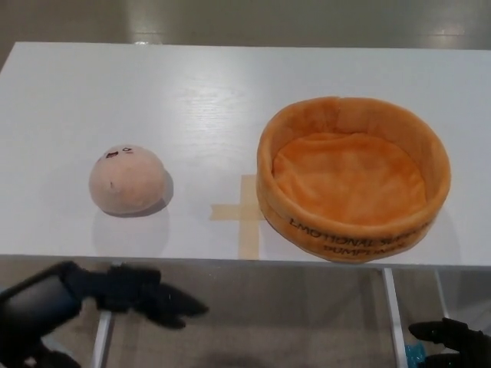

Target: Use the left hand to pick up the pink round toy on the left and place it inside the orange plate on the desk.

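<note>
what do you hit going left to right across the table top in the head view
pink round toy → tape cross → orange plate, all lying on the white table

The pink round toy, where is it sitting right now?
In the head view the pink round toy sits on the white desk, left of the tape cross and the empty orange plate.
</note>
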You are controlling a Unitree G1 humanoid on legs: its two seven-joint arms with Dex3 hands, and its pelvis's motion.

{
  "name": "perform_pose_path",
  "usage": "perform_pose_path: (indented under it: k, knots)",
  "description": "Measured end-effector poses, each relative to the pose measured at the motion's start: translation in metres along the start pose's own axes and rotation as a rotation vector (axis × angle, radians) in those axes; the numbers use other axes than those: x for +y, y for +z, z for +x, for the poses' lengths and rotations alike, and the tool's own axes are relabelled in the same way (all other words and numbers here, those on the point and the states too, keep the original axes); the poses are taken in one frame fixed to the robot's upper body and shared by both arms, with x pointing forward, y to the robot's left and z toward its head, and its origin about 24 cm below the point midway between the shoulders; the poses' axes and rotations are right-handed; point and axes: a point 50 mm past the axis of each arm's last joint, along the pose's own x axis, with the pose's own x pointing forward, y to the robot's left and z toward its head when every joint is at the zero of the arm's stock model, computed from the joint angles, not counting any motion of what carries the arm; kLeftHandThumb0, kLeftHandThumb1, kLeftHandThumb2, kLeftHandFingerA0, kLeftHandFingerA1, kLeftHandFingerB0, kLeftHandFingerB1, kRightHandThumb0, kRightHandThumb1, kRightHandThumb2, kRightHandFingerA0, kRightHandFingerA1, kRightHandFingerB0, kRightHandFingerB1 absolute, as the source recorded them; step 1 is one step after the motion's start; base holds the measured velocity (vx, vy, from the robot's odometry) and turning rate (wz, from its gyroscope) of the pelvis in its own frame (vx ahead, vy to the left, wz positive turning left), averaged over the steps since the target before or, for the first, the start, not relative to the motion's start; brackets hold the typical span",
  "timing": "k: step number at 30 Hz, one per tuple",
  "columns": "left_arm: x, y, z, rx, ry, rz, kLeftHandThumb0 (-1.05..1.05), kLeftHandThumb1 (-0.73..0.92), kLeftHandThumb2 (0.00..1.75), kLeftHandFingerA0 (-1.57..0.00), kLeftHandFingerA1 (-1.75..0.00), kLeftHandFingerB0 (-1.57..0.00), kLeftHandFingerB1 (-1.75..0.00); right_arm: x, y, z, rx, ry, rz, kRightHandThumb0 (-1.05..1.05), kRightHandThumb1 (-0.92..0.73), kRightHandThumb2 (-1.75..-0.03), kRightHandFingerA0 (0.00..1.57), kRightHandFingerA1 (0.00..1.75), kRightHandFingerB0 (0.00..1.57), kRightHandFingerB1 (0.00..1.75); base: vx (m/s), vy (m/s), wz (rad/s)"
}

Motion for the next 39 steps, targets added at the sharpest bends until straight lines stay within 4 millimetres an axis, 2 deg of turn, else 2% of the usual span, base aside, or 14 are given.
perform_pose_path:
  k: [1,2,3,4,7,8,10,11,14,15,16,17,30,39]
  knots:
    - [0.002,0.003,0.001,-0.016,0.009,0.009,-0.41,0.43,0.62,-0.23,-0.41,-0.25,-0.37,0.0,0.0,0.0,0.0,0.0,0.0,-0.12,-0.64,-0.58,0.58,0.51,0.65,0.48,0.0,0.0,0.0]
    - [0.012,0.014,0.003,-0.068,0.047,0.043,-0.23,0.33,0.88,-0.11,-0.53,-0.09,-0.5,-0.001,0.0,0.0,0.0,-0.001,-0.001,-0.12,-0.63,-0.58,0.6,0.53,0.65,0.49,0.0,0.0,0.0]
    - [0.021,0.021,0.005,-0.105,0.083,0.074,-0.23,0.33,0.88,-0.11,-0.53,-0.09,-0.5,-0.001,-0.001,0.0,0.001,-0.002,-0.003,-0.12,-0.63,-0.58,0.6,0.53,0.65,0.49,0.0,0.0,0.0]
    - [0.031,0.028,0.008,-0.14,0.126,0.113,-0.42,0.45,0.55,-0.09,-0.26,-0.15,-0.28,-0.002,-0.001,0.0,0.001,-0.004,-0.004,-0.12,-0.63,-0.58,0.6,0.54,0.65,0.49,0.0,0.0,0.0]
    - [0.057,0.035,0.016,-0.185,0.225,0.191,-0.43,0.43,0.56,-0.06,-0.25,-0.13,-0.26,-0.004,-0.001,0.0,-0.001,-0.008,-0.005,-0.11,-0.63,-0.58,0.6,0.53,0.65,0.49,0.0,0.0,0.0]
    - [0.059,0.035,0.017,-0.183,0.23,0.196,-0.48,0.34,0.65,-0.06,-0.25,-0.1,-0.31,-0.004,-0.001,0.0,-0.001,-0.008,-0.005,-0.12,-0.63,-0.58,0.58,0.52,0.66,0.49,0.0,0.0,0.0]
    - [0.068,0.032,0.022,-0.169,0.255,0.221,-0.46,0.43,0.53,-0.04,-0.27,-0.13,-0.27,-0.004,-0.001,0.0,-0.002,-0.008,-0.005,-0.11,-0.62,-0.58,0.59,0.53,0.66,0.49,0.0,0.0,0.0]
    - [0.073,0.029,0.026,-0.156,0.266,0.232,-0.48,0.34,0.65,-0.05,-0.22,-0.11,-0.32,-0.004,-0.001,0.0,-0.002,-0.008,-0.006,-0.1,-0.63,-0.58,0.58,0.53,0.66,0.5,0.0,0.0,0.0]
    - [0.083,0.021,0.034,-0.117,0.282,0.252,-0.46,0.33,0.65,-0.05,-0.21,-0.11,-0.32,-0.004,-0.001,0.0,-0.003,-0.008,-0.005,-0.11,-0.63,-0.58,0.58,0.53,0.65,0.49,0.0,0.0,0.0]
    - [0.084,0.02,0.036,-0.108,0.286,0.257,-0.43,0.38,0.53,0.0,-0.2,-0.12,-0.26,-0.004,-0.001,0.0,-0.004,-0.008,-0.005,-0.12,-0.63,-0.58,0.62,0.56,0.65,0.49,0.0,0.0,0.0]
    - [0.086,0.018,0.038,-0.099,0.288,0.262,-0.43,0.38,0.53,0.0,-0.2,-0.12,-0.26,-0.004,-0.001,0.0,-0.004,-0.009,-0.005,-0.12,-0.63,-0.58,0.62,0.56,0.65,0.49,0.0,0.0,0.0]
    - [0.088,0.015,0.04,-0.086,0.29,0.266,-0.46,0.32,0.64,0.0,0.0,-0.08,-0.24,-0.004,0.0,0.0,-0.005,-0.009,-0.005,-0.11,-0.63,-0.58,0.61,0.55,0.65,0.49,0.0,0.0,0.0]
    - [0.11,-0.023,0.076,0.144,0.264,0.334,-0.44,0.35,0.67,0.0,0.0,-0.05,-0.19,-0.005,0.006,0.004,-0.025,-0.012,-0.006,-0.12,-0.63,-0.58,0.6,0.54,0.66,0.49,0.0,0.0,0.0]
    - [0.109,-0.06,0.093,0.35,0.205,0.366,-0.47,0.35,0.68,0.0,0.0,-0.03,-0.18,-0.005,0.008,0.005,-0.029,-0.012,-0.007,-0.12,-0.63,-0.58,0.58,0.51,0.66,0.49,0.0,0.0,0.0]
